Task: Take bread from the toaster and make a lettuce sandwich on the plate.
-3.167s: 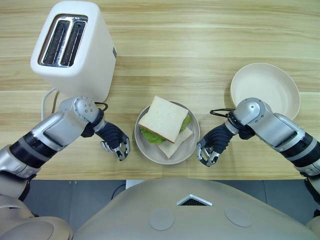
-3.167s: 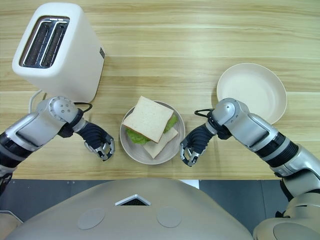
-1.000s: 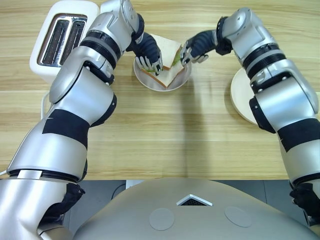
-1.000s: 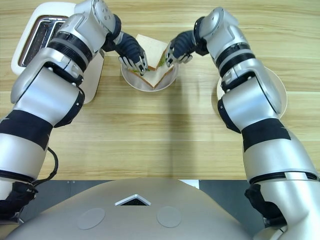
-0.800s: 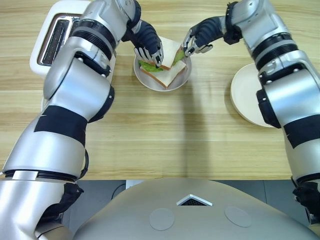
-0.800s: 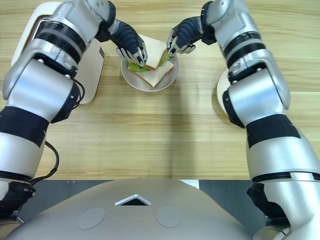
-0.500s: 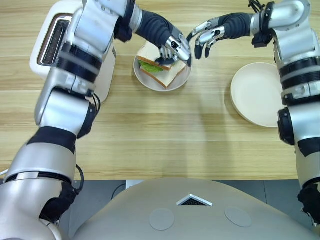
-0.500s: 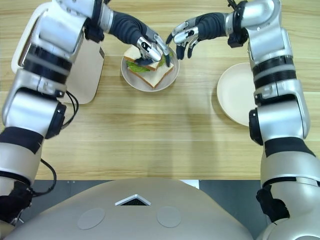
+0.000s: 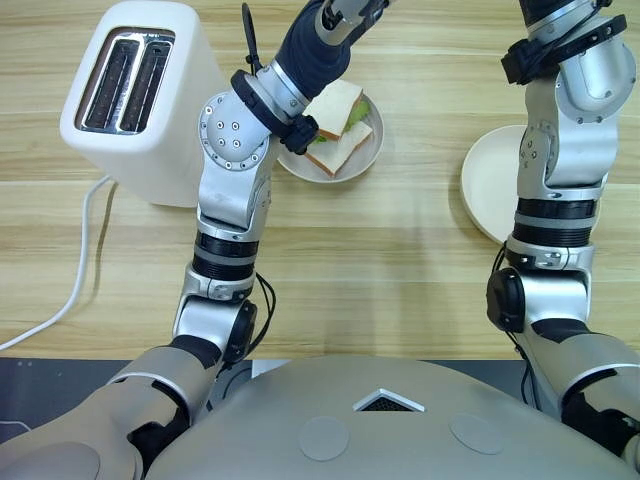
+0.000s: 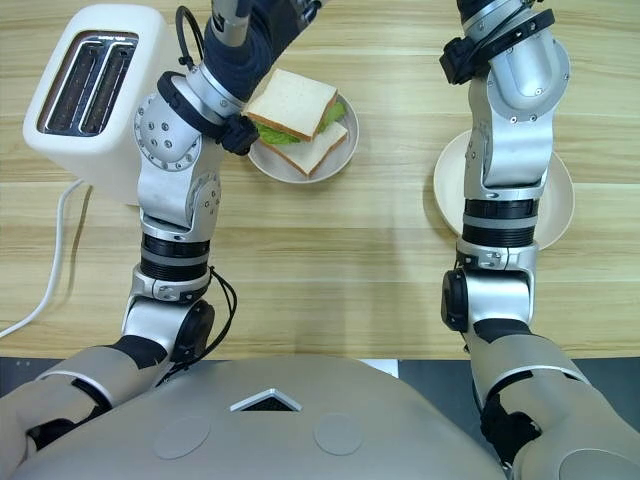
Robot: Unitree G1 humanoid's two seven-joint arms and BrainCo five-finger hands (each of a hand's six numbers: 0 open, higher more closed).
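Whether the left hand or the right hand is released, clenched or grasping anything cannot be told, since both forearms run off the top edge of the frame. The left arm [image 9: 235,135] rises from the lower left, and its dark sleeve crosses the left rim of the plate [image 9: 350,168] at upper centre. On that plate lies the sandwich [image 10: 295,100], two slices of white bread with green lettuce [image 10: 338,110] between them. The white toaster [image 9: 150,110] stands at upper left. The right arm [image 9: 560,150] stands over a second, cream plate [image 9: 485,190] at the right.

a lettuce sandwich [image 10: 297,118] sits on the plate [image 10: 338,160], between the toaster [image 10: 100,110] and a bare second plate [image 10: 560,200].
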